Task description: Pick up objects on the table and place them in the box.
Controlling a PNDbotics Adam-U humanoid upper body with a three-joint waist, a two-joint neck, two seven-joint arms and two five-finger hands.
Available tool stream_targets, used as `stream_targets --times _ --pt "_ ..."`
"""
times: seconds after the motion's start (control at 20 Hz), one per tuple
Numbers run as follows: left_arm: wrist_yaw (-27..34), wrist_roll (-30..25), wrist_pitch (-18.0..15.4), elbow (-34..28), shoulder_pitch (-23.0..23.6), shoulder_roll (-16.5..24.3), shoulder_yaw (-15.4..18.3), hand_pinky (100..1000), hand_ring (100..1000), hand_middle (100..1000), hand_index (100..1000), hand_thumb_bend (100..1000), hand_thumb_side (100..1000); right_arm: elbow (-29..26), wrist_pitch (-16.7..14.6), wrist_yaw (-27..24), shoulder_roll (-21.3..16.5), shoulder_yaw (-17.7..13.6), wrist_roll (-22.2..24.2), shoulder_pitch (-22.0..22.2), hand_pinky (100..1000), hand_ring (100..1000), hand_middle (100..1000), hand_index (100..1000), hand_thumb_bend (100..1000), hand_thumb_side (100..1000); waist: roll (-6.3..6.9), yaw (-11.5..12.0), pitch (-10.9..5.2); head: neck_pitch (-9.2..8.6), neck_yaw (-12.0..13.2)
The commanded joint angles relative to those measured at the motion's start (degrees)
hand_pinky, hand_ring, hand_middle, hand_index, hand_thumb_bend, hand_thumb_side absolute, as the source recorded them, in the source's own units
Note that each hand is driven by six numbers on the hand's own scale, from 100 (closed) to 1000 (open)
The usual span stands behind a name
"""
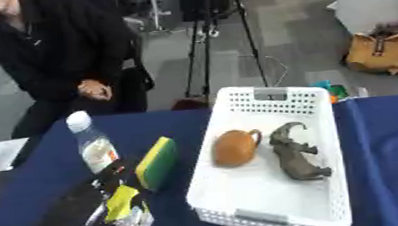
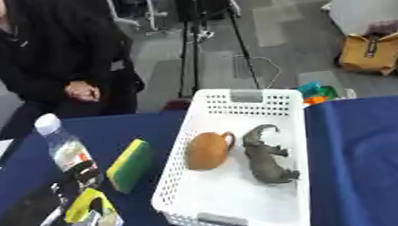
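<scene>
Sitting in white box [image 1: 322, 126]: orange pot [image 1: 235, 148] & grey animal figure [image 1: 294, 152]; left hand [image 2: 65, 217] grip can't tell.

white box [image 2: 303, 143], orange pot [image 2: 207, 151], grey elephant [image 2: 265, 156]

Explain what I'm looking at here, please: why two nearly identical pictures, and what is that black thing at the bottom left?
Both pictures come from one moment, taken by the two eyes of a camera in a robot's head looking down at a table with a blue cloth. The black shape is the robot's left hand, reaching toward a clear bottle; whether it grips anything is unclear. Something yellow lies by it. Beside the bottle lies a yellow and green sponge. The white basket already holds a brown jug and a grey toy animal. The right hand is not visible.
</scene>
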Motion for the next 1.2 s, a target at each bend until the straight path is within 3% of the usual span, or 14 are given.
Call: stream_targets --times 0.05,0.85,1.2 --pt "2.45 -0.74 -0.31 -0.8 -0.01 0.68 0.81 775 921 1000 1000 100 1000 -1.34 -0.11 -0.43 -0.59 -0.03 0.13 -0.81 417 388 322 469 100 955 -0.28 -0.05 -0.77 -0.84 0.17" --pt "-0.2 -0.81 -1.12 -0.8 0.37 0.21 1.05 787 916 1000 1000 100 1000 -1.34 -0.27 -0.81 -0.48 -0.02 0.27 -1.07 418 387 322 469 100 955 -0.59 -0.36 -0.52 -1.78 0.07" --pt "-2.43 -0.66 -0.29 -0.8 0.53 -0.21 0.88 731 881 1000 1000 100 1000 -1.34 -0.37 -1.16 -0.48 0.01 0.29 -1.17 419 387 322 469 100 952 -0.59 -0.5 -0.35 -2.01 0.09"
